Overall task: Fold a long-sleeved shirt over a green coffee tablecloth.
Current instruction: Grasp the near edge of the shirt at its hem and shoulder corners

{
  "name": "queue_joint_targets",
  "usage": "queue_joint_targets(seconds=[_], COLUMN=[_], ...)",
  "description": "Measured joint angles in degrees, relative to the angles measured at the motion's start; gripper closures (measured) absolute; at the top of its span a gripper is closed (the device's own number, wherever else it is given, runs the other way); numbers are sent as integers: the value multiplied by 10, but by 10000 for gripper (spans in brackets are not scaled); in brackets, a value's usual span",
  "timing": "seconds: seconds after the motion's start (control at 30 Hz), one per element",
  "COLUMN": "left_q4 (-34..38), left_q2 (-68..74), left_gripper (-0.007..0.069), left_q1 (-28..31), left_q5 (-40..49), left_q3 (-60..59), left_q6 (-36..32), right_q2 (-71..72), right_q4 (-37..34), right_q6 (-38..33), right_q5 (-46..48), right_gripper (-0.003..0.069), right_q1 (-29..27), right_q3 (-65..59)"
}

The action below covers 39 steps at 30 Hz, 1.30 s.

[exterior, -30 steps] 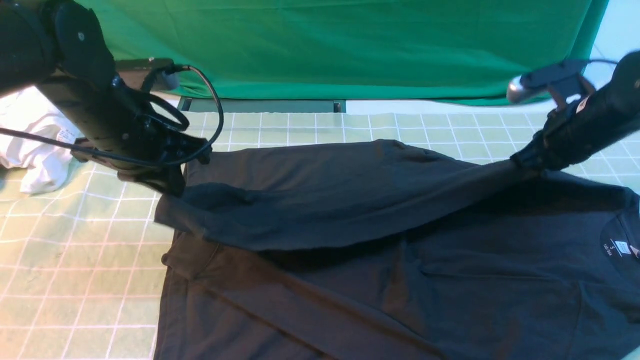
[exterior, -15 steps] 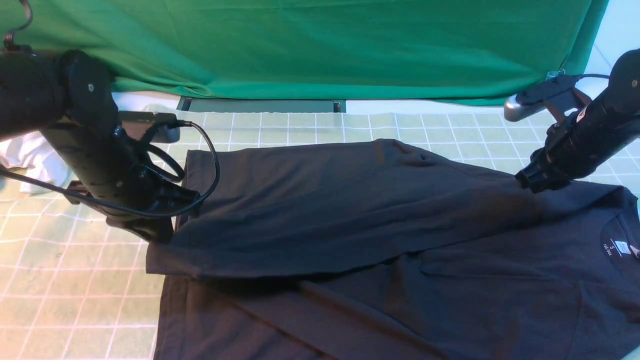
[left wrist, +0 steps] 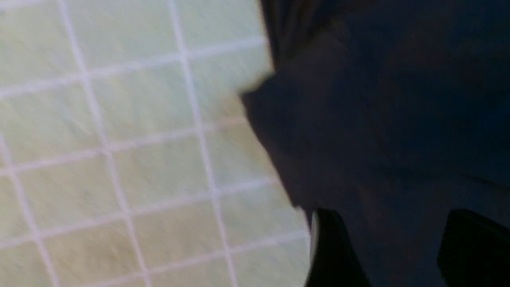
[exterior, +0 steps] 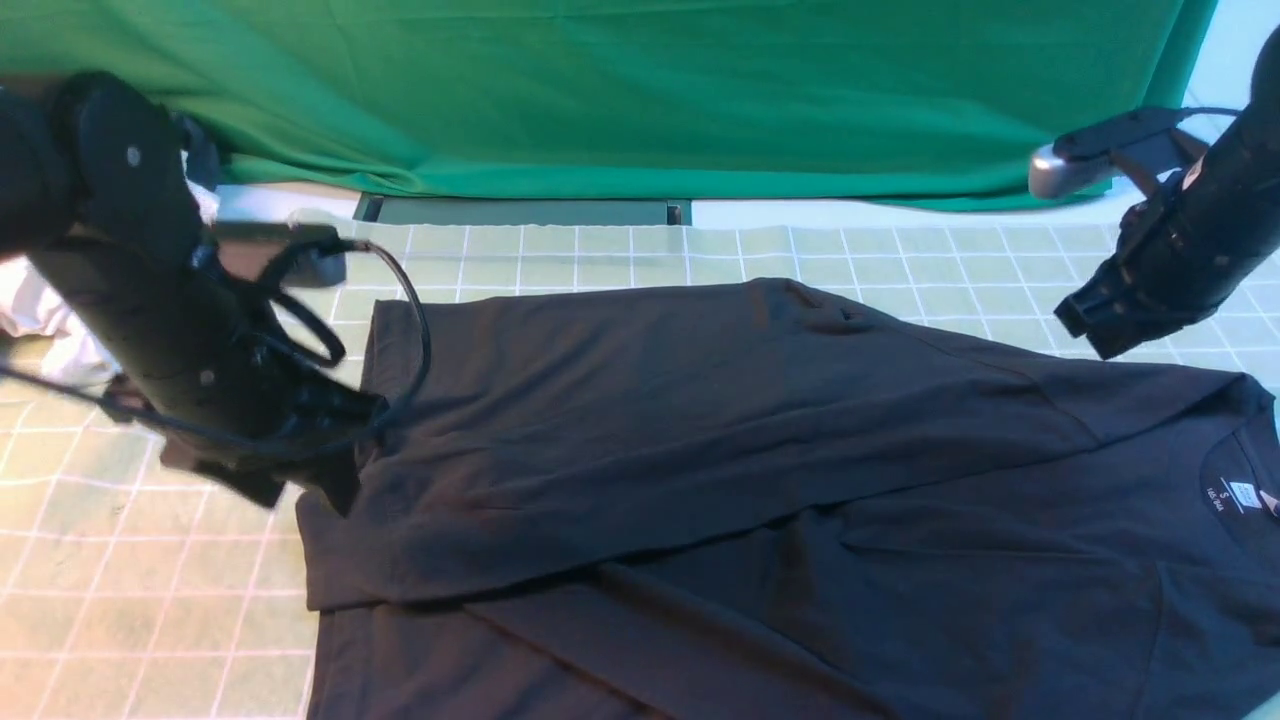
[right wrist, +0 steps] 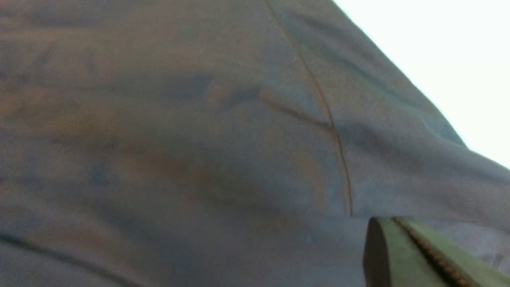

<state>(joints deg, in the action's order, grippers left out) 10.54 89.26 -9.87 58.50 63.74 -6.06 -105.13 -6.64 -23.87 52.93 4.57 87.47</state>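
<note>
The long-sleeved shirt (exterior: 760, 450), charcoal black, lies spread on the green coffee tablecloth (exterior: 150, 560). Its far half is folded forward over its body, and the white neck label (exterior: 1243, 493) shows at the right. My left gripper (exterior: 322, 485) hovers at the left edge of the folded flap. In the left wrist view this gripper (left wrist: 392, 217) has its dark fingers (left wrist: 330, 247) apart, with shirt cloth (left wrist: 378, 119) showing between them. My right gripper (exterior: 1095, 330) hangs above the shoulder area, off the cloth. In the right wrist view it (right wrist: 392, 225) is shut on nothing above the shirt (right wrist: 179, 139).
A plain deep-green backdrop cloth (exterior: 650, 90) hangs along the far side. A white garment (exterior: 40, 310) lies at the far left behind my left arm. A dark slot (exterior: 520, 211) runs under the backdrop. Gridded cloth stretches left of the shirt.
The lifted far half of the shirt has come down flat onto its body. My left gripper moved forward and opened. My right gripper let go of the shirt, rose and shut.
</note>
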Motion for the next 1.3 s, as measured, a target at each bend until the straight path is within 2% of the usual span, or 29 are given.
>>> queue_joint_targets(seconds=[0.07,0.27,0.43,0.6,0.73,0.93,1.07,1.2,1.3], left_q4=[3,12,-9,-49,-83,-105,-110,-105,-105], left_q2=[-27,-127,-148,-145,-127,-82,-68,-78,-109], left_gripper=[297,296,296,298,307,352,471,628,658], left_q1=[-35,-210,-329,-426,-462,-469,-471,-472,-472], left_q5=[-7,-7,10,5,-2,-54,-58,-21,11], left_q3=[-41,-177,-216,-248,-281,-311,-311,-292,-262], left_q6=[0,-33,-43,-39,-32,-30,-25,-2,19], right_q2=[29,169,242,255,257,274,290,306,334], right_q4=[0,-2,-7,-8,-8,-21,-25,-25,-22], right_q6=[1,4,4,4,6,4,-3,-29,-42], right_q5=[9,10,-18,-28,-22,-51,-75,-75,-72], right_gripper=[615,615,615,610,601,595,595,595,595], right_q1=[10,89,162,193,201,204,204,204,204], right_q3=[0,-29,-105,-172,-205,-232,-235,-235,-235])
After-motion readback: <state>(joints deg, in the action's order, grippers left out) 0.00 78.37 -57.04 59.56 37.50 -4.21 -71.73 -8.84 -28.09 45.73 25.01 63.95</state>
